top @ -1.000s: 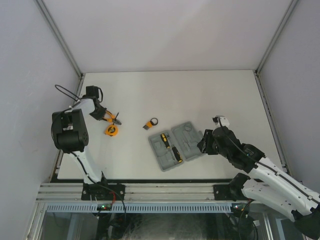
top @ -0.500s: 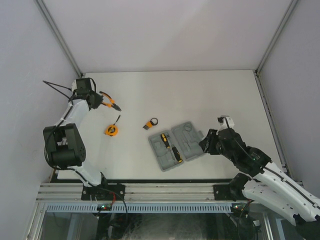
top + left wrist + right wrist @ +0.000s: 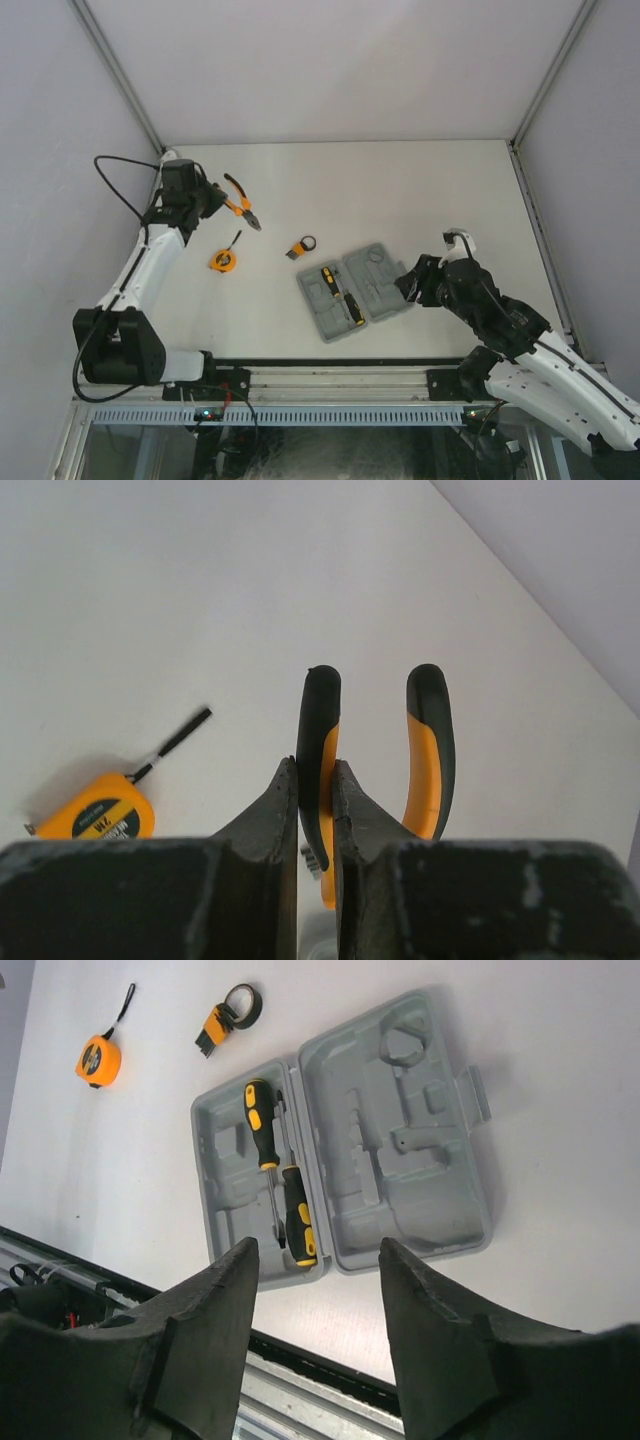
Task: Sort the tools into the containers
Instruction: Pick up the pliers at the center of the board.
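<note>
White desk, grey walls on three sides. Nearest the arm bases, the grey tool case [image 3: 378, 280] lies open and flat. Two yellow-and-black screwdrivers [image 3: 262, 1125] lie lengthwise in its left half. The right pincer [image 3: 408, 285] hangs at the case's right edge, fingers apart and gripping nothing. Further out on the left, the round orange tape measure [image 3: 223, 260] rests on the desk, its strap trailing. The hex-key set [image 3: 300, 246] with its ring lies on the line between case and pliers, touching neither. Farthest, the left pincer [image 3: 212, 200] is clamped on one handle of the orange-handled pliers [image 3: 242, 207], held above the desk with the other handle free.
</note>
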{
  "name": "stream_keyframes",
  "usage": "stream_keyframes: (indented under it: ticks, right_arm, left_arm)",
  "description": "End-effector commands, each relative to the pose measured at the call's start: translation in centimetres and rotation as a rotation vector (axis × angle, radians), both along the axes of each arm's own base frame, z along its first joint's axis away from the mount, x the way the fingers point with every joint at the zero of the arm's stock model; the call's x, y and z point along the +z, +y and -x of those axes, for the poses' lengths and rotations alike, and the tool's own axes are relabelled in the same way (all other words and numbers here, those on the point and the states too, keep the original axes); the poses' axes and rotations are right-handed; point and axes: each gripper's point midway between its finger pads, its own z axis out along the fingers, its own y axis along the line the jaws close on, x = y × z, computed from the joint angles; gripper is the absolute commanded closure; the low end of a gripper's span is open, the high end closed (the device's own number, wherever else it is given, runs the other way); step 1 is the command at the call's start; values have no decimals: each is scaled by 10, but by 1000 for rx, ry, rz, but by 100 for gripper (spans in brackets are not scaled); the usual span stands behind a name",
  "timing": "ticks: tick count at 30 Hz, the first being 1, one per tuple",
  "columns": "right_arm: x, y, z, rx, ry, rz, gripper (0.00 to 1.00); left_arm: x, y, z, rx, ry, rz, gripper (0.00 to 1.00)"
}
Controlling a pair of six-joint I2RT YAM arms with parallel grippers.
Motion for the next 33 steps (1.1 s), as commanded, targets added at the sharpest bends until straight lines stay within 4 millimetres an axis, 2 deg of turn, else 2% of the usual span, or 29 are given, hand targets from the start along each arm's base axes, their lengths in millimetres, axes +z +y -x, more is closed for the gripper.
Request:
stream_keyframes:
  ticks: [1, 9, 12, 15, 22, 25, 29, 33]
  right_arm:
    - [23, 9, -10, -10, -58, -87, 46]
    - [38, 24, -20, 20, -85, -163, 36]
    - [45, 30, -26, 38, -100, -195, 21]
    - [53, 34, -29, 60, -120, -228, 16]
    - [65, 47, -26, 96, -119, -307, 22]
    - [61, 57, -21, 118, -100, -304, 27]
    - [52, 77, -14, 142, -83, -278, 31]
    - [50, 106, -5, 208, -90, -282, 35]
  left_arm:
    - [34, -26, 21, -108, -122, -21, 100]
    - [24, -81, 62, -290, -146, -17, 100]
    - [15, -101, 76, -378, -173, -15, 100]
    - [5, -119, 90, -447, -179, 13, 100]
    - [-15, -146, 121, -553, -151, 7, 100]
    - [-27, -152, 131, -574, -117, 5, 100]
    - [-38, -166, 147, -596, -87, 24, 100]
    - [-42, -181, 158, -614, -72, 44, 100]
